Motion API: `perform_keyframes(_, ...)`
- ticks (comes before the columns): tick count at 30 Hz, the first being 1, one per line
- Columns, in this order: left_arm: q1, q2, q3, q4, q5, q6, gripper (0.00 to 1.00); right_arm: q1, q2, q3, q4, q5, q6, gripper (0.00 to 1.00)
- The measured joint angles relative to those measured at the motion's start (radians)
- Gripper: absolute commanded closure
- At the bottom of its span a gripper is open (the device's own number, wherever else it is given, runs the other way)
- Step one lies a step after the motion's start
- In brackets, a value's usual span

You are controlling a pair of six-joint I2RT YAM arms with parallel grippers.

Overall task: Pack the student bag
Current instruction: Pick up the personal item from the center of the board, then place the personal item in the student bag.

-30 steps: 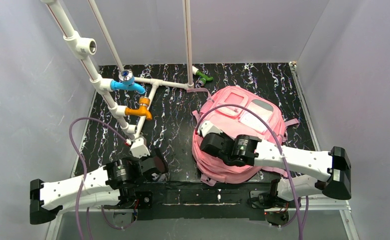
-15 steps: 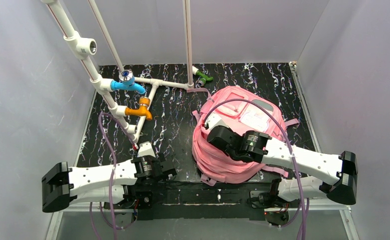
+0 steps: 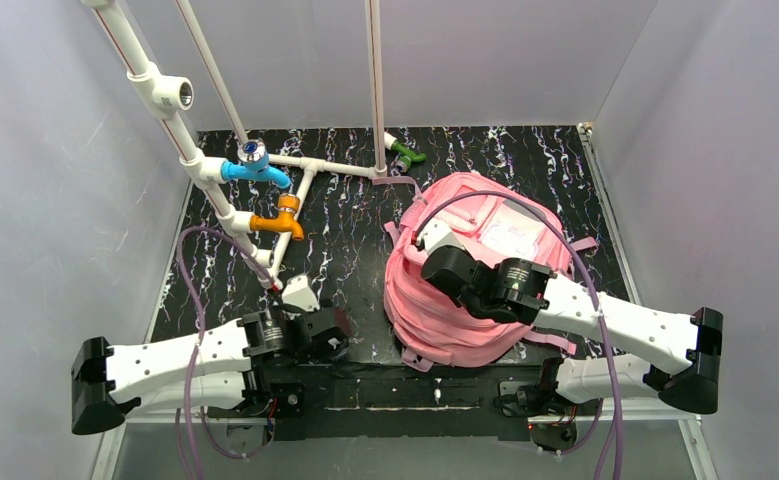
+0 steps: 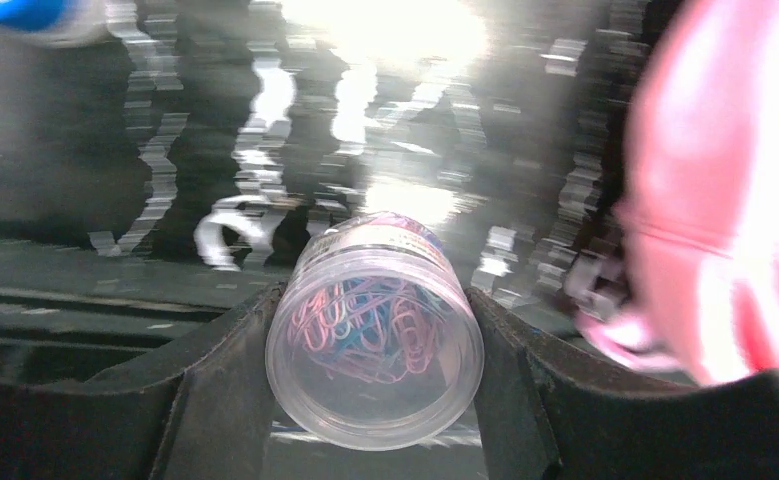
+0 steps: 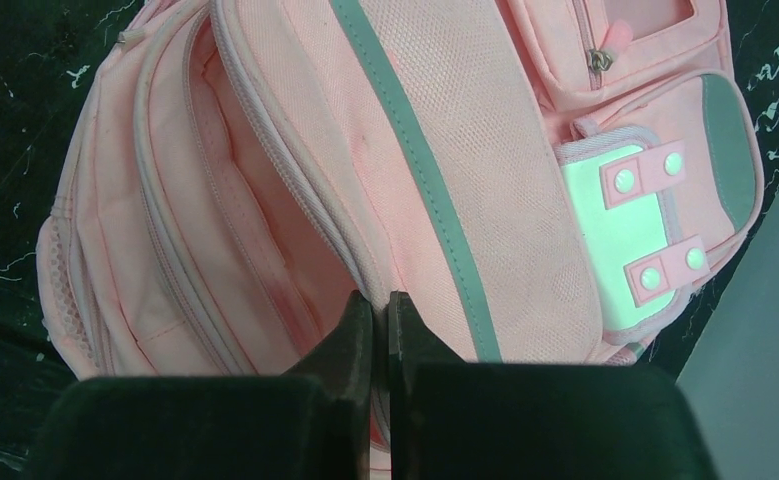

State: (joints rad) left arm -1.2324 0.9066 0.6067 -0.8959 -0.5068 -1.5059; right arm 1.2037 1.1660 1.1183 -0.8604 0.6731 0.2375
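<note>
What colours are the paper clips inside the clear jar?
Mostly pink and blue; the left wrist view shows the paper clips best.

The top camera looks down on the whole desk [image 3: 355, 210]. Both wrist cameras look from close. All see the pink bag [image 3: 435, 325].
</note>
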Motion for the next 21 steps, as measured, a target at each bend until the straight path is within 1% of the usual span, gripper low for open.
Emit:
perform_keyframes(2, 0.0, -0.028, 0.042, 0.077, 0.023, 0.04, 0.59, -0.004, 0.0, 0.005, -0.003, -0.001, 0.005, 0.99)
perform_keyframes(4, 0.0, -0.049, 0.073, 0.208, 0.045, 0.086, 0.59, -0.009, -0.005, 0.008, -0.003, -0.004, 0.021, 0.99)
perform_keyframes(6, 0.0, -0.064, 0.073, 0.372, 0.064, 0.13, 0.58, -0.015, -0.014, 0.008, -0.003, -0.013, 0.05, 0.99)
perform_keyframes(8, 0.0, -0.063, 0.055, 0.57, 0.078, 0.176, 0.58, -0.021, -0.028, 0.008, -0.004, -0.023, 0.085, 0.99)
perform_keyframes(12, 0.0, 0.02, 0.051, 0.897, 0.076, 0.258, 0.59, -0.033, -0.068, 0.011, -0.004, -0.061, 0.186, 0.99)
perform_keyframes(14, 0.0, 0.09, 0.062, 1.021, 0.071, 0.287, 0.59, -0.034, -0.084, 0.014, -0.004, -0.082, 0.227, 0.99)
perform_keyframes(17, -0.002, 0.196, 0.085, 1.152, 0.045, 0.319, 0.59, -0.035, -0.098, 0.026, -0.005, -0.111, 0.278, 0.99)
perform_keyframes(21, -0.005, 0.302, 0.097, 1.231, -0.019, 0.317, 0.58, -0.039, -0.107, 0.056, -0.014, -0.116, 0.322, 0.99)
